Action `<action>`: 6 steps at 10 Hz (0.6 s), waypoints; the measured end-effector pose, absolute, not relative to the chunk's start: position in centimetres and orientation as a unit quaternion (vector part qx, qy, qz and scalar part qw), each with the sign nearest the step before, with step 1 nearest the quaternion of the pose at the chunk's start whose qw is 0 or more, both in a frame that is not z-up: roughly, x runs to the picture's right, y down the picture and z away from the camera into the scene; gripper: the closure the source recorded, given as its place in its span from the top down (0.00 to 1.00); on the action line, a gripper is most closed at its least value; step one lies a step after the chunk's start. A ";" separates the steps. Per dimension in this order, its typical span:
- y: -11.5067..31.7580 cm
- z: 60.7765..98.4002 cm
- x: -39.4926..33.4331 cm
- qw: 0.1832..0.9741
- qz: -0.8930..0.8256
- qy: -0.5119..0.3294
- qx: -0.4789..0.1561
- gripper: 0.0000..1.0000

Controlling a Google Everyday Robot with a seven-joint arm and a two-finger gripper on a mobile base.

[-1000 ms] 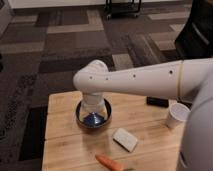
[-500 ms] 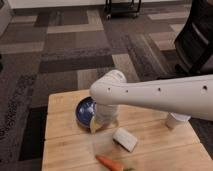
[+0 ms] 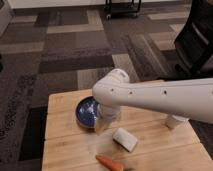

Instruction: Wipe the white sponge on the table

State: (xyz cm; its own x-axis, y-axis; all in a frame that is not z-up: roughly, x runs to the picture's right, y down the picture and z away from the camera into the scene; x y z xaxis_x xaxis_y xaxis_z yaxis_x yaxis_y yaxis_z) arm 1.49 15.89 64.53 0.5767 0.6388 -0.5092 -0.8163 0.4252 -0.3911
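One small gap separates the hand (image 3: 108,119) from the white sponge (image 3: 125,139), which lies on the surface (image 3: 62,147) just right of and nearer than it, long axis slanting far-left to near-right. The hand is partly open.

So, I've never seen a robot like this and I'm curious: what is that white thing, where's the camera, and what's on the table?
The white tube is the robot's single arm, reaching in from the right over a wooden table. There is one view, looking down from above; where its camera is mounted isn't known. At the arm's end hangs the pincer, its grasping part, beside a blue bowl. A white sponge lies on the wood just to its lower right. A carrot lies at the near edge, a white cup stands at the right. Whether the pincer holds anything is unclear.
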 end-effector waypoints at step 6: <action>16.0 65.3 3.3 0.840 0.428 0.143 -0.302 0.65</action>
State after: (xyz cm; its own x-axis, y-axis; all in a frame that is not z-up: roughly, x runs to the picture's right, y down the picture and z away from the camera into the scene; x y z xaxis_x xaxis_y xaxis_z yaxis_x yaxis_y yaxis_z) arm 3.25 15.96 65.34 0.5919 0.6331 -0.4988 -0.8058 0.4509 -0.3839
